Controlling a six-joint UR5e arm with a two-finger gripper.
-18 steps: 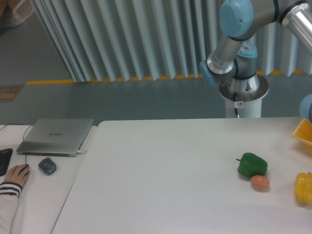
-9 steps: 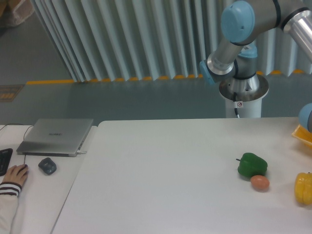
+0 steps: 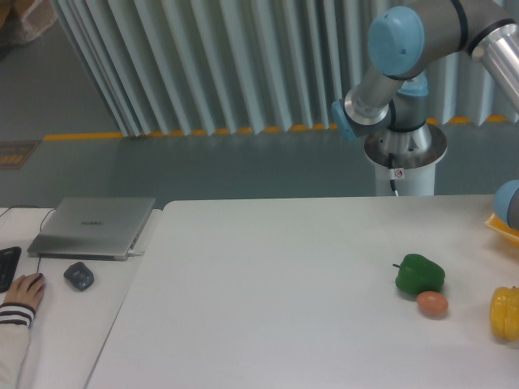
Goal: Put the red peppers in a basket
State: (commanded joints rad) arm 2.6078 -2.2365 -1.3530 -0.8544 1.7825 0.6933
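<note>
table (image 3: 284, 275): pepper (image 3: 419, 274) at right | egg (image 3: 432, 304) just before it, touching | second pepper (image 3: 504, 313) at right edge | laptop (image 3: 93, 227) far left | mouse (image 3: 79, 275) before laptop | hand (image 3: 24, 292) left of mouse

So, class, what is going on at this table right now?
A silver robot arm with blue joints reaches out of frame to the right; its pincer is not in view. Nothing visible is being handled by the arm. A green bell pepper, a small orange-brown egg-shaped object and a yellow bell pepper sit on the white table. No red pepper shows.
</note>
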